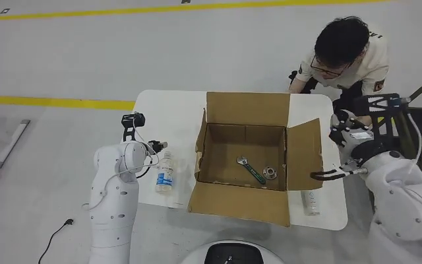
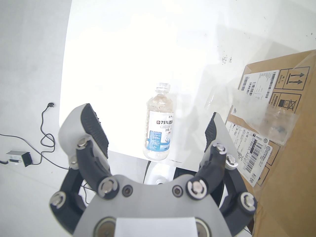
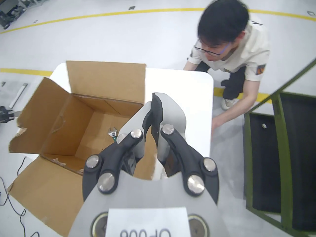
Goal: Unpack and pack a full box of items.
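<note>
The cardboard box (image 1: 239,202) is seen standing open on the white table (image 1: 165,109), all four flaps folded outward. Down on the box floor a green-handled wrench (image 1: 251,169) is found lying flat, and a round metal part (image 1: 270,173) is spotted just beside its handle end, toward the box's right wall. To the left of the box, a clear bottle (image 2: 159,129) with a blue-and-white label is laid on its side on the table, its cap pointed away from the robot and its base near the table's front edge. The left gripper (image 2: 151,118) is held above that bottle, just left of the box, with its jaws spread wide and nothing gripped between the ribbed pads (image 2: 95,124). A clear plastic pouch (image 2: 279,122) is made out against the box's labelled outer left wall. Over on the box's right side, the right gripper (image 3: 154,103) is held to the right of the right flap, its jaws pressed together and nothing caught between them. A second clear bottle-like item (image 1: 310,202) is seen lying on the table just right of the box, by its front right corner
</note>
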Controlling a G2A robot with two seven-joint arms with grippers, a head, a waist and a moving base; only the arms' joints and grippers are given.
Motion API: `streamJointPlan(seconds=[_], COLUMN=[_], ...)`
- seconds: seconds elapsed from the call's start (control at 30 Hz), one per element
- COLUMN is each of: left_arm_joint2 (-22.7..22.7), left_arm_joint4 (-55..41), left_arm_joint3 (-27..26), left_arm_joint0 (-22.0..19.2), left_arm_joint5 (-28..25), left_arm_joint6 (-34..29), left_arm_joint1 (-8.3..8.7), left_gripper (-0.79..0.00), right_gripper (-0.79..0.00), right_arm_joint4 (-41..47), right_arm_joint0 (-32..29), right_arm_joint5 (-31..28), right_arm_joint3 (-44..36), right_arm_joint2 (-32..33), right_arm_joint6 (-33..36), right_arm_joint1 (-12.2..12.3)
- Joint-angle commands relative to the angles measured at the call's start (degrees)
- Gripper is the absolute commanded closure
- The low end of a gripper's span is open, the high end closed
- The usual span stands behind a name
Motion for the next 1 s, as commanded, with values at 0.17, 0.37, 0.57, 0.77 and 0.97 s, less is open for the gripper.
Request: streamJointPlan(seconds=[0.17, 0.37, 0.57, 0.77, 0.97], left_arm_joint2=[0.0, 0.0, 0.0, 0.0, 0.0], left_arm_joint4=[0.0, 0.0, 0.0, 0.0, 0.0], left_arm_joint3=[0.0, 0.0, 0.0, 0.0, 0.0], left_arm_joint0=[0.0, 0.0, 0.0, 0.0, 0.0], left_arm_joint5=[0.0, 0.0, 0.0, 0.0, 0.0], left_arm_joint6=[0.0, 0.0, 0.0, 0.0, 0.0], left_arm_joint1=[0.0, 0.0, 0.0, 0.0, 0.0], left_gripper=[-0.785, -0.785, -0.785, -0.785, -0.785], right_gripper=[0.0, 0.0, 0.0, 0.0, 0.0], right_arm_joint4=[-8.7, -19.3, -19.8, -19.5, -19.5], right_arm_joint0=[-0.4, -0.3, 5.8, 9.0, 9.0], right_arm_joint5=[1.0, 0.6, -2.3, -3.0, -3.0], right_arm_joint3=[2.2, 14.4, 27.6, 32.3, 32.3], right_arm_joint2=[-16.3, -27.4, -33.8, -35.8, -35.8], right_arm_joint6=[2.2, -0.2, 2.4, 3.8, 3.8], right_arm_joint1=[-0.2, -0.6, -1.6, -2.1, -2.1])
